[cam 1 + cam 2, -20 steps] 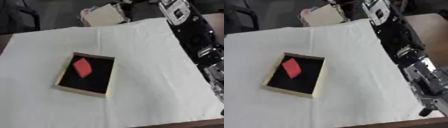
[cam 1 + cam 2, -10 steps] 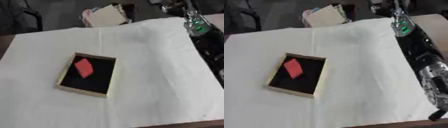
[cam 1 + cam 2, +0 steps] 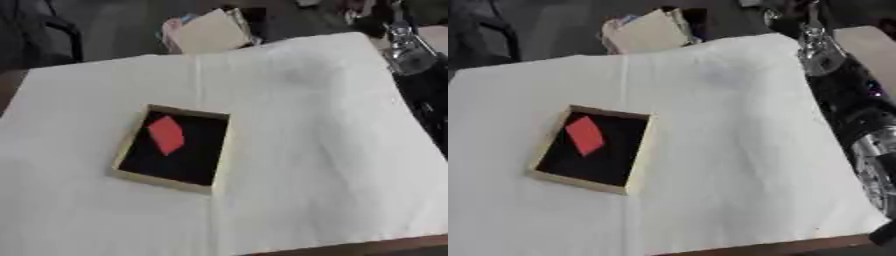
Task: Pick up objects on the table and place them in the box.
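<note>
A red piece (image 3: 166,134) is lying inside the box (image 3: 129,144) (black-lined, left of centre) on the white-covered desk (image 3: 306,150), the right robot hand showing its fingers.

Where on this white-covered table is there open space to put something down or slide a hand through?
The white cloth lies bare between the box and the robot's right arm, and along the near edge below the box. The strip left of the box is bare too. Inside the box, a red piece takes the upper left. The far edge, with a tan bundle beyond it, is bare as well.
</note>
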